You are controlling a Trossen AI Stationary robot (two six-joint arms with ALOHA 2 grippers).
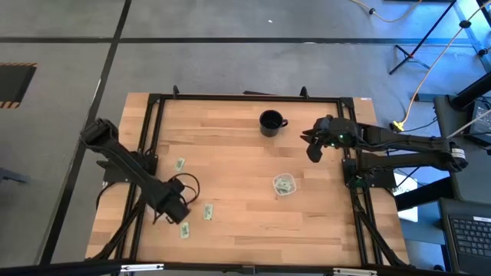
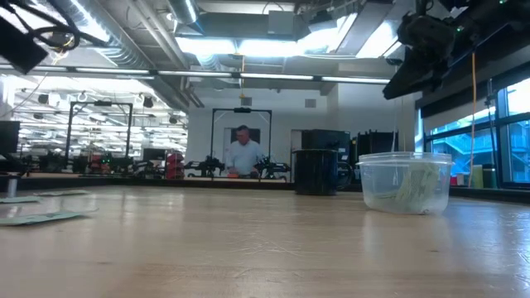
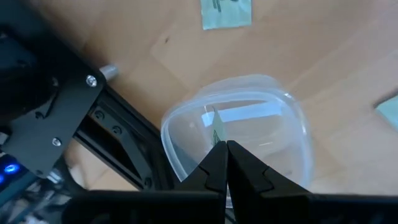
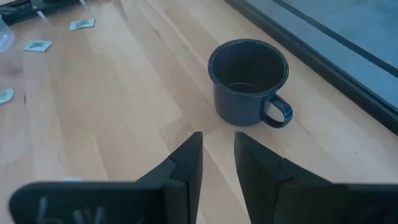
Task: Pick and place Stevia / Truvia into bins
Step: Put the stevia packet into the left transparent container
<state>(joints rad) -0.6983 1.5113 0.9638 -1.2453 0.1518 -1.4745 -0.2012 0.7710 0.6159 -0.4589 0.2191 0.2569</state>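
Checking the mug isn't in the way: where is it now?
In the high view the mug stands near the table's far edge, right of centre, with the right gripper beside it and the clear cup nearer the front.

No text can be read anywhere; the sachet (image 3: 227, 12) near the clear cup (image 3: 239, 134) perhaps carries green print, illegible.

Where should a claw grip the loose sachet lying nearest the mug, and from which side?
From straight above, pinching across its short width. The sachet lies flat on the table with nothing beside it, so no edge is raised for a side approach. Its long axis runs roughly toward the table's far edge, so the fingers should close crosswise, tips touching the wood.
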